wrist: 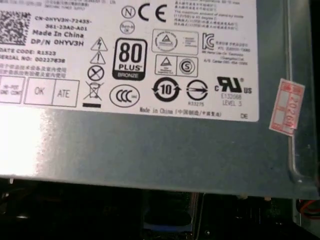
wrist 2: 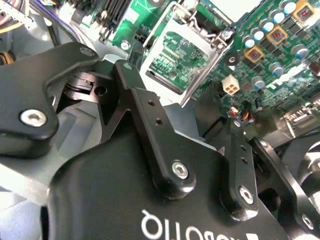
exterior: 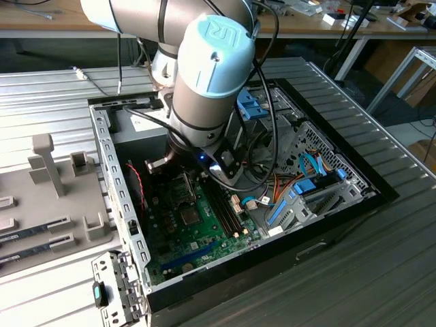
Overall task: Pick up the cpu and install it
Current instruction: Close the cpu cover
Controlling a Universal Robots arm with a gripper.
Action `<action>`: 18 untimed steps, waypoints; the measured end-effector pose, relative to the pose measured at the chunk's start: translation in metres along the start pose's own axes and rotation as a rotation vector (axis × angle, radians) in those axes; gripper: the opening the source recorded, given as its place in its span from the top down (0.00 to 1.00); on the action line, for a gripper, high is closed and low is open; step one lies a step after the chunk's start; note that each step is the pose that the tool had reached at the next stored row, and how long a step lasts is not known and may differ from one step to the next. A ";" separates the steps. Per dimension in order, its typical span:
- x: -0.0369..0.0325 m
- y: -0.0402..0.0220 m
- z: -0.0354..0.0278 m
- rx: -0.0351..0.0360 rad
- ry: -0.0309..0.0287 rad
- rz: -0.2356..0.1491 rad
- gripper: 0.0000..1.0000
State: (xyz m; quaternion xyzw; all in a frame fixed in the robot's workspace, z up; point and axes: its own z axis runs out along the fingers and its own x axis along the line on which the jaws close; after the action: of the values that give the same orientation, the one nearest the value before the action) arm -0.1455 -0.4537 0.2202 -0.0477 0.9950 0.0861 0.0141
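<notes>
The cpu is hidden from me in these views. My gripper [exterior: 161, 163] hangs low inside the open computer case [exterior: 109, 157], under the arm's wrist, at the edge of the grey power-supply box [exterior: 136, 133]. In the second wrist view the gripper's black links [wrist 2: 150, 130] cover the foreground. Past them lies the green motherboard [wrist 2: 260, 65] with its socket [wrist 2: 175, 55], whose metal frame stands swung open. The first wrist view looks closely at the labelled face of the power-supply box [wrist: 165, 145].
Blue and orange cables [exterior: 300, 184] and drive bays crowd the case toward the exterior view's right. Memory slots [exterior: 221, 208] run beside the socket. A grey fixture tray [exterior: 54, 184] with memory sticks lies outside the case on the exterior view's left.
</notes>
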 end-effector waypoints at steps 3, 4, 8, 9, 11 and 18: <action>0.0030 0.0010 0.0011 -0.0297 -0.0036 0.005 0.34; 0.0039 0.0011 0.0012 -0.0361 -0.0044 0.006 0.34; 0.0036 0.0008 0.0033 -0.0558 -0.0067 0.008 0.34; 0.0036 0.0007 0.0036 -0.0560 -0.0068 0.009 0.34; 0.0035 0.0001 0.0045 -0.0562 -0.0067 0.008 0.34; 0.0038 -0.0023 0.0093 -0.0569 -0.0069 0.009 0.34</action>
State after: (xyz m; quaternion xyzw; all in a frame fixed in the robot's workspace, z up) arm -0.1489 -0.4546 0.2105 -0.0436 0.9923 0.1146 0.0158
